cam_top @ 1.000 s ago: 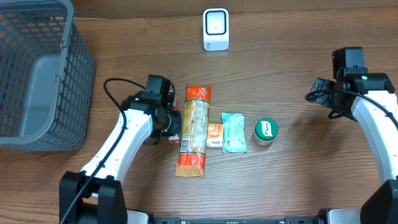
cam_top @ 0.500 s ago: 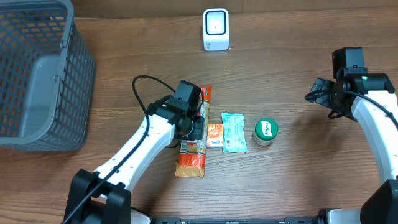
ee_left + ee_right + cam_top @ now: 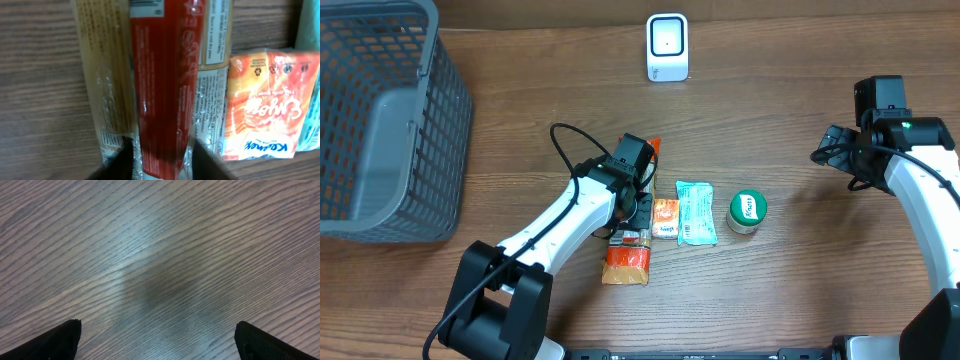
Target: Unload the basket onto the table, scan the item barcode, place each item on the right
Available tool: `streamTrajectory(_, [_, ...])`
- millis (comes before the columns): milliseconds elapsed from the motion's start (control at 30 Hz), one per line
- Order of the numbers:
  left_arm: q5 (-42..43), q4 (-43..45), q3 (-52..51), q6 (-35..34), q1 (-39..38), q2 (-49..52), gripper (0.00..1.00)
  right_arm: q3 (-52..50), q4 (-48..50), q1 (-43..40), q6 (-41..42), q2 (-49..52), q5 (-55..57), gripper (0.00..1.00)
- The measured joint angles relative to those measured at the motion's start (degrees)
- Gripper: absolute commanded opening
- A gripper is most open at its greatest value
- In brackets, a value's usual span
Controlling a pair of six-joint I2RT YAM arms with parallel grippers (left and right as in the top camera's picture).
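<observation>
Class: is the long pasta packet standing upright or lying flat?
Lying flat: the pasta packet stretches lengthwise along the table.

Orange sachet (image 3: 665, 218) crowds one flank of pasta packet (image 3: 627, 264).

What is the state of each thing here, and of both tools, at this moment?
left tool, open, poised over the pasta pack
right tool, open wide above bare table
pasta pack, lying flat, not lifted
orange sachet, flat, against the pasta pack
blue packet, lying flat
green tub, upright, lid on
scanner, standing upright
basket, upright
</observation>
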Motion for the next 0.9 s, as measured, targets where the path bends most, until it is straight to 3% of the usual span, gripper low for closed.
streamTrajectory(400, [0.4, -6.1, 6.1, -0.6, 0.7, -0.5, 0.59, 0.0, 0.0, 0.0, 0.0, 0.0, 0.0, 1.0])
streamTrajectory(533, [0.4, -7.4, 8.2, -0.7, 3.6, -1.6, 0.58, 0.0, 0.0, 0.0, 0.0, 0.0, 0.0, 1.0])
streamTrajectory(800, [-3.4, -9.6, 7.9, -1.0, 10.6, -1.7, 0.43, 0.0, 0.0, 0.0, 0.0, 0.0, 0.0, 1.0])
streamTrajectory(900, [-4.5, -8.0, 5.9, -1.1, 11.8, -1.7, 0.42, 0.0, 0.0, 0.0, 0.0, 0.0, 0.0, 1.0])
